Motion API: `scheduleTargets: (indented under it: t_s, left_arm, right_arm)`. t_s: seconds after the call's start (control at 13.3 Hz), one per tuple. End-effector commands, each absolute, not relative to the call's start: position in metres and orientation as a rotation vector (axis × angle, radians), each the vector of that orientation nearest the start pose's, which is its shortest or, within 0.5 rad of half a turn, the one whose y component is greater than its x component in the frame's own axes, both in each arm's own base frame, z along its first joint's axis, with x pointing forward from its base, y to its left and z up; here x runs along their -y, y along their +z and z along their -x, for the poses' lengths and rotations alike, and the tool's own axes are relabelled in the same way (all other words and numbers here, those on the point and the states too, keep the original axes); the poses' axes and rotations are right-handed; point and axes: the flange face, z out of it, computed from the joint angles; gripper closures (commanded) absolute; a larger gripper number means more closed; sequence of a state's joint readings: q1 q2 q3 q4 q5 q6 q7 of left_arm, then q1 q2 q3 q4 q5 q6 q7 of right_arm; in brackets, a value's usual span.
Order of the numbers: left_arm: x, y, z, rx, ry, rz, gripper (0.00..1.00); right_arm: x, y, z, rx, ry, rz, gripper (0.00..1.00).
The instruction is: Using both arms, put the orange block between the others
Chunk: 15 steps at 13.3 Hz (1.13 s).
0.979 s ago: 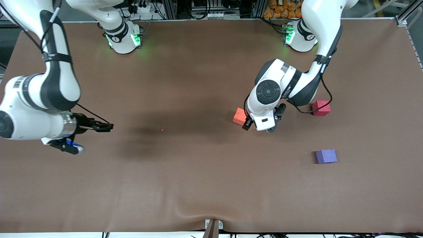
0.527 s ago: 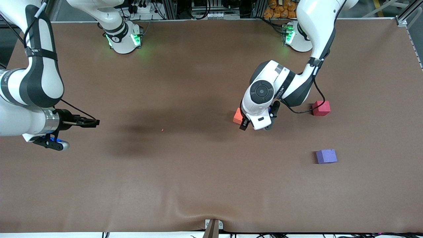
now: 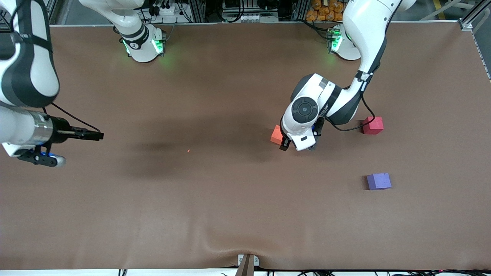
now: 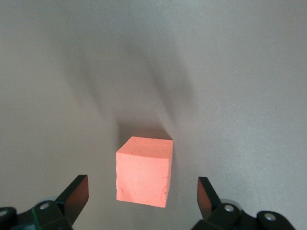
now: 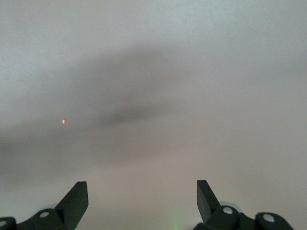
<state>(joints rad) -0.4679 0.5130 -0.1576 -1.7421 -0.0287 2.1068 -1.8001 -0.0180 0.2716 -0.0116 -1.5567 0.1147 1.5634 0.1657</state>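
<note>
The orange block (image 3: 276, 135) sits on the brown table near the middle, partly hidden under the left arm's hand. My left gripper (image 3: 285, 144) hangs low over it, open. In the left wrist view the orange block (image 4: 144, 176) lies between the spread fingertips (image 4: 79, 187) without touching either, and the left gripper (image 4: 141, 188) holds nothing. The pinkish-red cube (image 3: 373, 125) and the purple cube (image 3: 379, 181) stand apart toward the left arm's end, the purple one nearer the front camera. My right gripper (image 3: 94, 135) hovers open and empty over bare table at the right arm's end, as the right wrist view (image 5: 141, 189) also shows.
A tiny orange speck (image 3: 188, 150) lies on the mat between the two arms and shows as a speck (image 5: 64, 121) in the right wrist view. A metal bracket (image 3: 247, 262) sits at the table's front edge. Both green-lit bases stand along the back edge.
The right arm has drawn back toward its own end of the table. The left hand has shifted slightly over the orange block. The cubes have not moved.
</note>
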Motion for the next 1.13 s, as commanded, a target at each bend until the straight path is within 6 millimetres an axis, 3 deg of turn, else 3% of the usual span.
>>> scheduleTargets:
  t_s: [0.0, 0.6, 1.05]
  left_arm:
    - [0.373, 0.265, -0.525, 1.826, 0.224, 2.489, 0.00]
    - [0.373, 0.246, -0.515, 1.858, 0.211, 2.493, 0.00]
    - [0.381, 0.229, -0.512, 1.875, 0.196, 2.528, 0.00]
  right_arm:
    - [0.005, 0.501, -0.596, -0.281, 0.395, 3.024, 0.00]
    - [0.019, 0.564, -0.570, -0.236, 0.359, 3.072, 0.00]
    - [0.049, 0.584, -0.567, -0.111, 0.301, 3.141, 0.00]
